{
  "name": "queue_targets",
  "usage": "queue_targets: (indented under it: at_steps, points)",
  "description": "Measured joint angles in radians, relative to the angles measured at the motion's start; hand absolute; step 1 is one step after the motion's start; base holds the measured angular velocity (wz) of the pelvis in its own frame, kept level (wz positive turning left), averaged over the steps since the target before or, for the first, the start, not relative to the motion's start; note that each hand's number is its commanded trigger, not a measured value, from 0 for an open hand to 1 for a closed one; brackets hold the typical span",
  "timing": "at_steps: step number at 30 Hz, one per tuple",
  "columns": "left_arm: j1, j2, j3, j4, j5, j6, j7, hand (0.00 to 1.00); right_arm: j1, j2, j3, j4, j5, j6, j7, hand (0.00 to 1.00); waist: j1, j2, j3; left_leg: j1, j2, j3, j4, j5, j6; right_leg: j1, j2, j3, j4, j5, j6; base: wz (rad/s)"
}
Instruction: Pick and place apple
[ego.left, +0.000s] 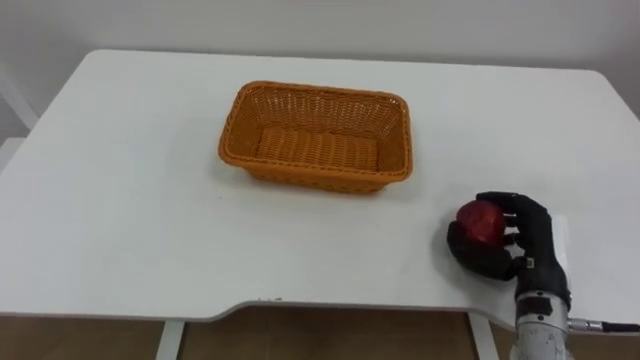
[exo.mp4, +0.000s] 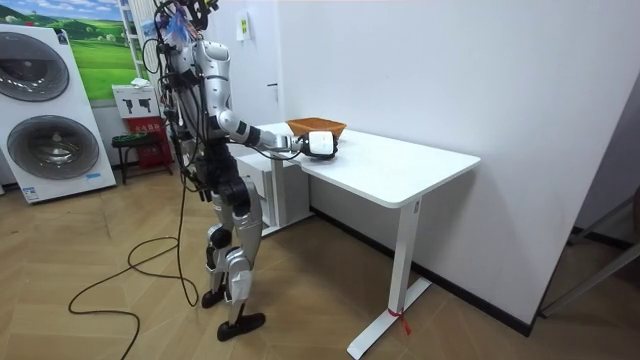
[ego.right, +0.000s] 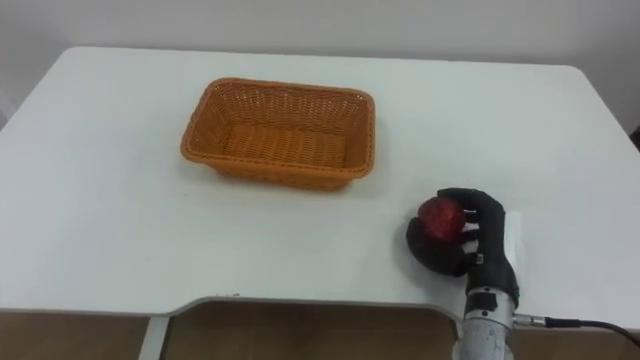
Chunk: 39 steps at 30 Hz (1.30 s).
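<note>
1. The right hand (ego.left: 520, 248) is at the near right corner of the white worktop (ego.left: 130, 200), its fingers and thumb curled round the red apple (ego.left: 479, 222).
2. So the grasp looks made. Whether the apple is resting on the worktop or is just clear of it, I cannot tell.
3. The orange wicker basket (ego.left: 316, 100) sits mid-worktop, farther back and to the left of the apple, well apart from it. It holds nothing.
4. Judged from this, the picking is roughly done. Left to do are the lift, the carry across to the basket and the release inside it.
</note>
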Motion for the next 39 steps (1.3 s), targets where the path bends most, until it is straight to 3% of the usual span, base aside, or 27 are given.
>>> queue_targets:
  at_steps: [7,11,17,28,39]
  points:
    - [-0.003,0.0,0.004,0.003,0.001,0.003,0.0,0.0,-0.025,-0.014,-0.003,-0.108,0.0,0.022,0.0,1.0,0.018,0.004,0.0021,-0.005,0.0,0.011,-0.002,0.0,0.0,-0.018,0.001,0.013,0.002,0.0,0.0,-0.04]
    - [-0.003,-0.001,0.026,0.009,0.0,0.004,0.009,0.0,-0.114,-0.037,-0.007,-0.142,-0.001,0.022,-0.019,1.0,0.018,0.002,0.0025,-0.003,0.0,0.009,-0.003,0.0,0.0,-0.013,0.001,0.01,0.0,0.0,0.0,0.01]
    - [0.002,-0.002,0.04,0.01,0.003,0.011,0.028,0.0,-0.162,-0.044,-0.042,-0.219,0.0,0.02,-0.034,1.0,0.021,-0.009,-0.0035,-0.005,0.001,0.003,-0.003,0.0,0.0,-0.011,0.0,0.0,-0.001,0.0,0.0,0.04]
    - [0.002,-0.001,0.04,0.013,0.021,0.02,0.013,0.0,-0.175,-0.07,-0.077,-0.375,-0.004,0.042,0.002,1.0,0.021,-0.009,-0.0046,-0.014,0.0,-0.011,0.008,0.0,0.0,-0.01,0.0,-0.013,0.001,0.001,0.0,0.03]
    - [0.006,-0.003,0.037,0.012,0.02,0.031,0.005,0.0,-0.231,-0.08,-0.062,-0.377,-0.05,0.044,0.077,1.0,0.025,-0.016,-0.002,-0.014,0.001,-0.013,0.008,0.0,0.0,-0.014,0.001,-0.01,0.001,0.002,-0.002,0.0]
